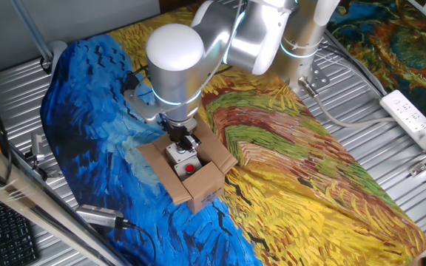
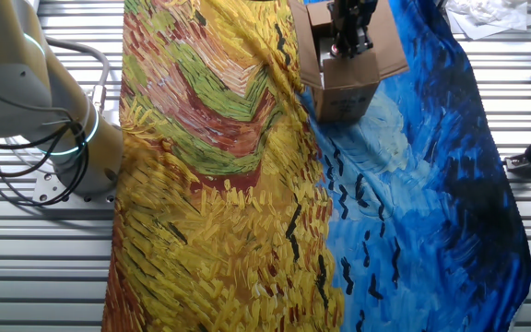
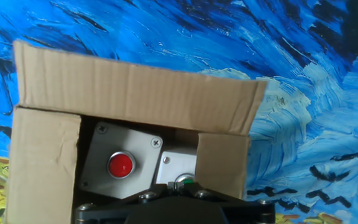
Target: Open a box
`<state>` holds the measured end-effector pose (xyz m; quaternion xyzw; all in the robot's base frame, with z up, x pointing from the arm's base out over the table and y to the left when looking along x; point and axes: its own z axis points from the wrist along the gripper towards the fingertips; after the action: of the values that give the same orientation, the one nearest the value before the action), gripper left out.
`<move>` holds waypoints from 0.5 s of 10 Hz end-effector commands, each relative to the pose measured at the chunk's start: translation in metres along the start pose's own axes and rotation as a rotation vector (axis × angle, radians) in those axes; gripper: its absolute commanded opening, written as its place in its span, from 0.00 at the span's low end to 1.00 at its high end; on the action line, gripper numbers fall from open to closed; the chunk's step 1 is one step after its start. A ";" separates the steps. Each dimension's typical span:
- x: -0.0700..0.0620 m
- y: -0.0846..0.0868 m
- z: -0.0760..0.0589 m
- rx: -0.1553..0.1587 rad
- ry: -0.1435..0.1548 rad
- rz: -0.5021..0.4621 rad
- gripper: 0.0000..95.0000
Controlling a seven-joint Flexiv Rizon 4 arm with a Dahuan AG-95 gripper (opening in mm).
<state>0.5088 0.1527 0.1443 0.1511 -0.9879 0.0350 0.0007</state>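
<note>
Box [image 1: 191,171] mid-table on painted cloth [image 1: 294,162], long flaps splayed, grey unit [image 3: 129,163] showing. Gripper [image 1: 184,140] just above the opening; fingers shut, nothing visibly held. Best lifted straight up, clear of flaps.

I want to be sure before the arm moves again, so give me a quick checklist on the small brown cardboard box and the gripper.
1. Brown cardboard box flaps folded outward: only the long ones; the short end flaps are folded inward.
2. Grey unit with a red button visible inside: ok.
3. Box upright on the painted blue and yellow cloth: ok.
4. Gripper position: ok, directly over the box opening.
5. Gripper open or shut: shut.
6. Gripper touching the grey unit: cannot tell.
</note>
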 end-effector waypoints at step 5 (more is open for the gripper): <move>0.002 -0.011 -0.011 -0.010 0.000 -0.022 0.00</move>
<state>0.5092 0.1395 0.1579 0.1630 -0.9862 0.0293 0.0006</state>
